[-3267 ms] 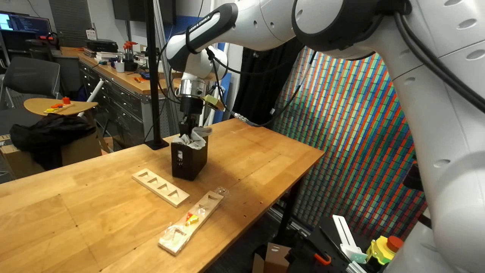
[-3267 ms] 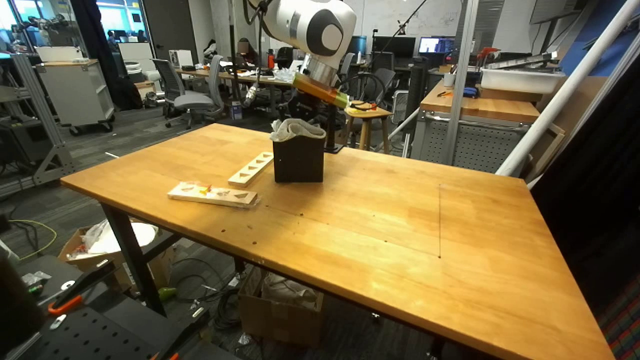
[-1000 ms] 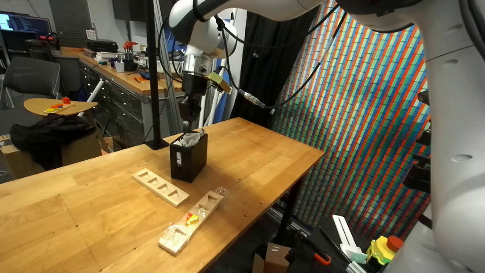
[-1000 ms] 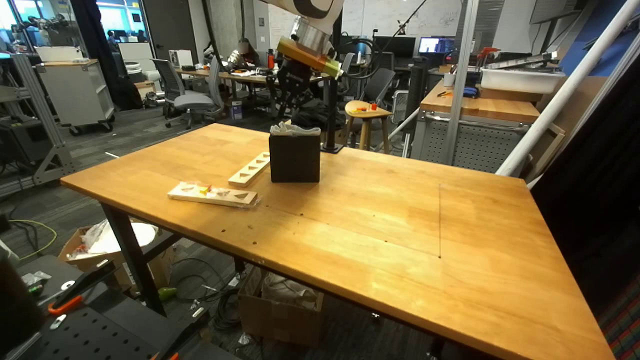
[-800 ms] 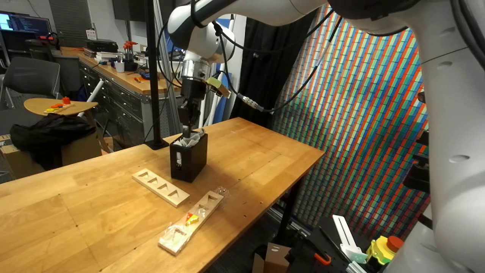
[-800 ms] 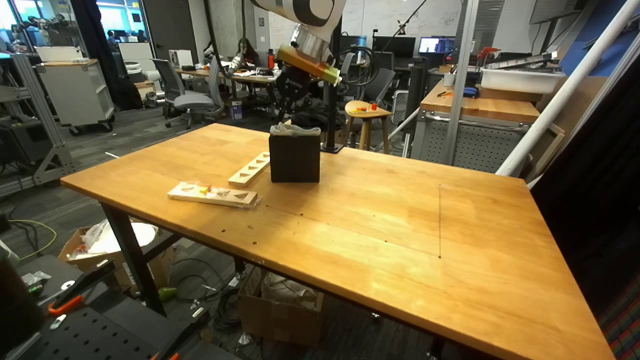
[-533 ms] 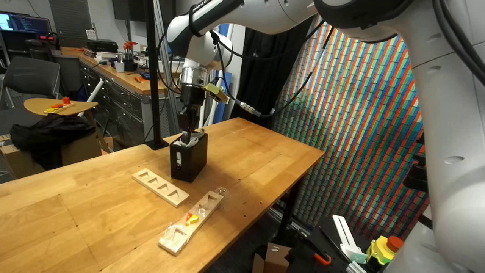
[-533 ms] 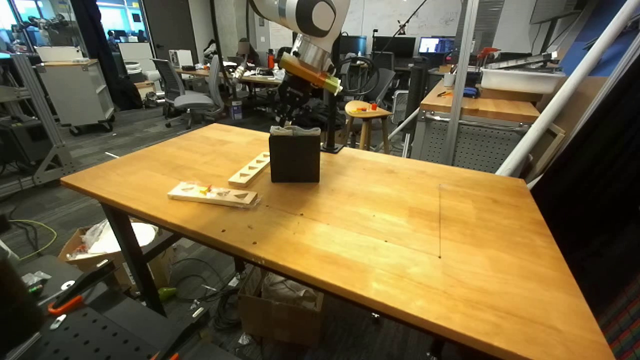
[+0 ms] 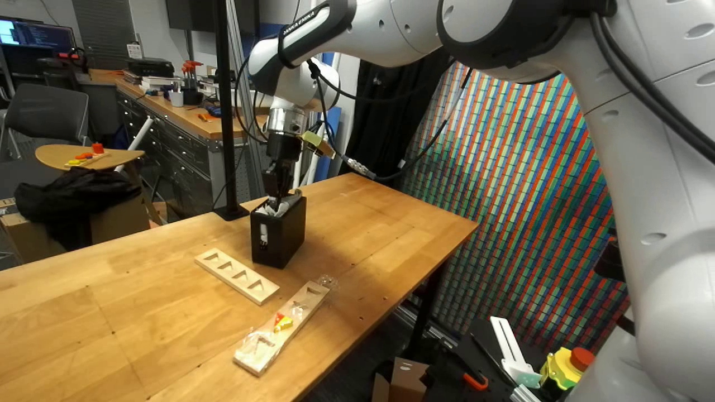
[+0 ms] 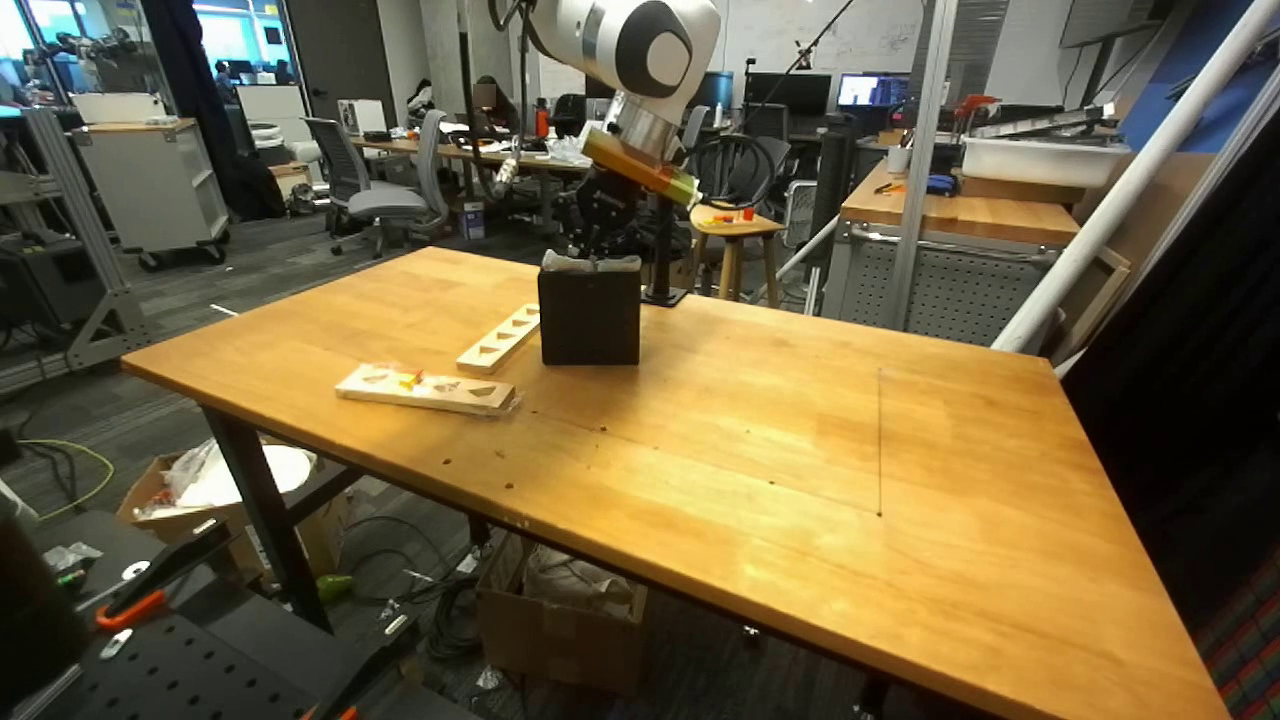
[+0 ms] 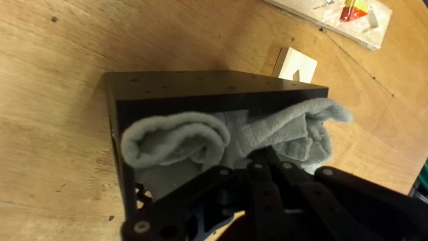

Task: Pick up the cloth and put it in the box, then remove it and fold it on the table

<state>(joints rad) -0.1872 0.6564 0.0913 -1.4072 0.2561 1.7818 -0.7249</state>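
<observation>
In the wrist view, the black two-fingered end effector (image 11: 267,154) has its jaws together, tips down in the folds of the soft off-white fabric cloth (image 11: 235,135), with no fabric visible between them. The cloth lies bunched in the upright black square box with small side holes (image 11: 207,85), a roll (image 11: 175,140) at 9 o'clock from the tips and a flap (image 11: 329,108) reaching over the rim at 2.

The step in hand is probably tucking it in: best done with short downward pushes, jaws closed, working roll and flap inward, clear of the walls so the box neither slides nor tips.

In an exterior view, pale marks (image 9: 263,230) on the box at 9 o'clock cannot be read. At 7 o'clock from it, on the light-brown butcher-block desk (image 9: 363,223), lies a pale slotted wooden board (image 9: 237,276). At 12 o'clock, lettering (image 9: 300,23) on the white robot arm (image 9: 399,33) reads "FRANKA EMIKA", first letter unclear.
</observation>
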